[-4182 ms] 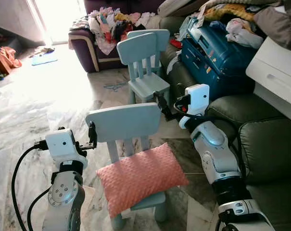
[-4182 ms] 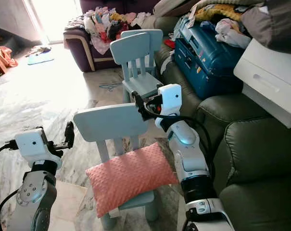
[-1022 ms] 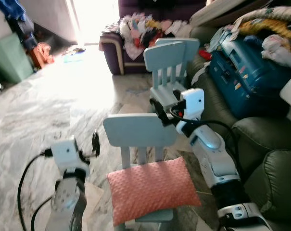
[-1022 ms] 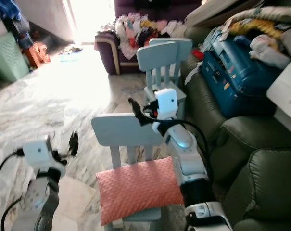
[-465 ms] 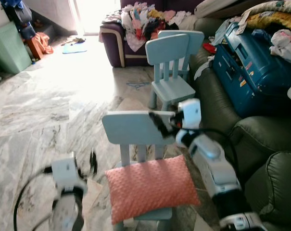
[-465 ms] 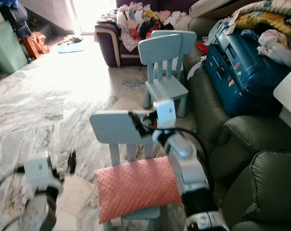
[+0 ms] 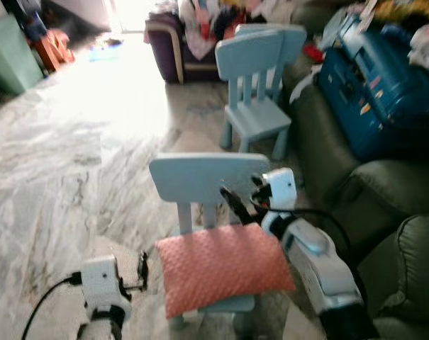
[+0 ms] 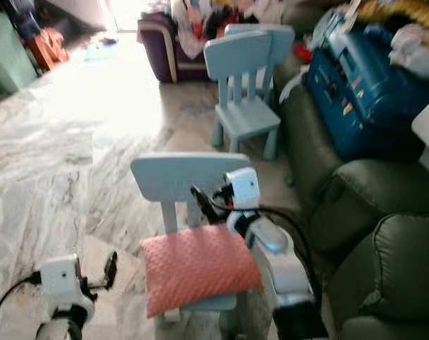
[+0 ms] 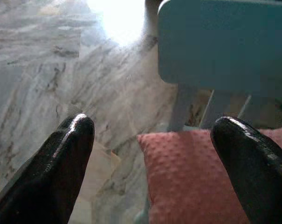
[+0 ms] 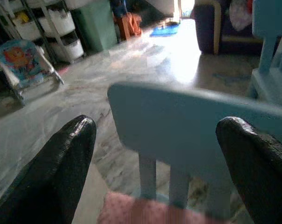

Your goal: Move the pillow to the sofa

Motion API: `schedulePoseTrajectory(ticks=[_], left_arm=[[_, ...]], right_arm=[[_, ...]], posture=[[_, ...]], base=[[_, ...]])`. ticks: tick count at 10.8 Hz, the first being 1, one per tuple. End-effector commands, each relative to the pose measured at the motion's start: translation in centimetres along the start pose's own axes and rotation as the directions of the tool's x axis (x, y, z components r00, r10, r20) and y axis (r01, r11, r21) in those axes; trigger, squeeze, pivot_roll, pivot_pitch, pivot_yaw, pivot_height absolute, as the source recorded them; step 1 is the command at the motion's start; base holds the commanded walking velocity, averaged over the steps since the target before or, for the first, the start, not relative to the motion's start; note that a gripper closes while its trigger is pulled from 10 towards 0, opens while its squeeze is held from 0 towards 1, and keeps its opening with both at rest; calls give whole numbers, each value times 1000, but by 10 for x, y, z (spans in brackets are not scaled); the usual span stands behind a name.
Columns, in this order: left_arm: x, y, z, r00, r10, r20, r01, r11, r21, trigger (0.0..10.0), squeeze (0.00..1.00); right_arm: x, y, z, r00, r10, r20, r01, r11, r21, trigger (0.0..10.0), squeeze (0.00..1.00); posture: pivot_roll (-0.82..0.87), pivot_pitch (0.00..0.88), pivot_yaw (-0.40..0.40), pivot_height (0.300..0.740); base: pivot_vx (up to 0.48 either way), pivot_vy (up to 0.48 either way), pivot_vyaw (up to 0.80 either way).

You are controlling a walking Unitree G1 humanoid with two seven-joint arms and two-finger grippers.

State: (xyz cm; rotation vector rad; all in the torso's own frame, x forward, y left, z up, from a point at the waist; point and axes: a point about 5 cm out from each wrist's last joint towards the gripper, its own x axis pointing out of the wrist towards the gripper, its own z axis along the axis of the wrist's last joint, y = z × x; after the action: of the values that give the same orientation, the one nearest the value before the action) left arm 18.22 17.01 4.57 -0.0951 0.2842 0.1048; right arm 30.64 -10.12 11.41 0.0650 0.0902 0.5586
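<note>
A pink dotted pillow lies on the seat of a small light-blue chair in front of me. My right gripper hangs open just above the pillow's far right edge, close to the chair back. My left gripper is open, low and to the left of the pillow, apart from it. In the left wrist view the pillow lies at the lower right, partly behind the right finger. The right wrist view looks onto the chair back, with the pillow below it. A dark green sofa runs along my right.
A second light-blue chair stands further ahead. A blue suitcase and heaped clothes lie on the sofa. A purple armchair piled with laundry stands at the back. Marble floor stretches to the left.
The camera has tilted down and come closer. My right gripper has dropped from the chair back's top edge to just above the pillow. My left gripper sits lower in the picture.
</note>
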Motion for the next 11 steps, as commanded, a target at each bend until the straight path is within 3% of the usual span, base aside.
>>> schedulePoseTrajectory(ticks=[1, 3, 5, 7, 11], left_arm=[[-6, 0, 0, 1000, -11, -5, 12, 1000, 9, 10000, 0], [-7, 5, 2, 999, -31, -3, 32, 999, 25, 10000, 0], [-10, 11, 1, 999, -30, -18, 31, 999, 35, 10000, 0], [-6, 9, 2, 998, -62, -21, 63, 997, 37, 10000, 0], [-4, 1, 2, 986, -164, -44, 164, 986, -1, 10000, 0]], right_arm=[[-7, 4, -5, 999, 11, -36, -11, 1000, -1, 10000, 0], [-44, -18, -38, 981, -93, -170, 87, 995, -42, 10000, 0], [-65, -32, -40, 969, -151, -197, 146, 988, -41, 10000, 0], [-64, -35, -33, 968, -175, -179, 171, 985, -37, 10000, 0], [-58, -21, -27, 979, -136, -151, 137, 991, -3, 10000, 0]], posture=[[-134, 233, 39, 740], [-136, 259, 42, 740], [-156, 272, 51, 740], [-168, 264, 62, 740], [-162, 259, 68, 740]], base=[[0, 0, 0], [0, 0, 0], [0, 0, 0], [0, 0, 0], [0, 0, 0]])
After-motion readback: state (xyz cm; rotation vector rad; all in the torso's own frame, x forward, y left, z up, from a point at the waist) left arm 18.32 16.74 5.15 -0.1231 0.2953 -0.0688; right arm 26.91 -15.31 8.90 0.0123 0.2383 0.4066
